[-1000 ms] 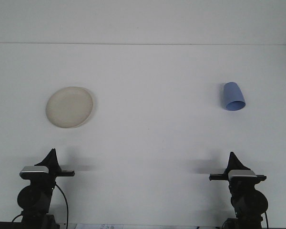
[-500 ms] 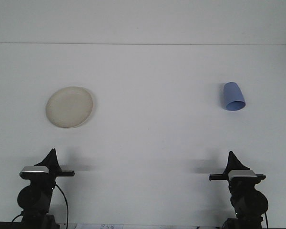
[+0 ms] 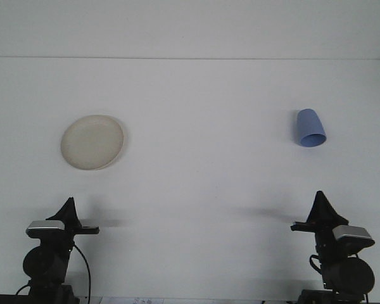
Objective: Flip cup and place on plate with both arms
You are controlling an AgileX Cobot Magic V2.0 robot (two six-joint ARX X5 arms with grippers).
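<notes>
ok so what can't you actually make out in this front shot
- Left gripper and right gripper: each shows as one dark silhouette from behind, so open or shut cannot be told.
- Both arms: their bases are cut off by the bottom edge.
- Blue cup: lies on its side, mouth toward the camera; too small to see inside.
- Plate: surface detail is too small.

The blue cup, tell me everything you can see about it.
The blue cup is a plain, handleless tumbler, smooth and matte like plastic. It lies on its side on the white table, far right, its wider open mouth turned toward the camera and its narrower closed base pointing away. Nothing but the table touches it; both grippers sit well short of it.
</notes>
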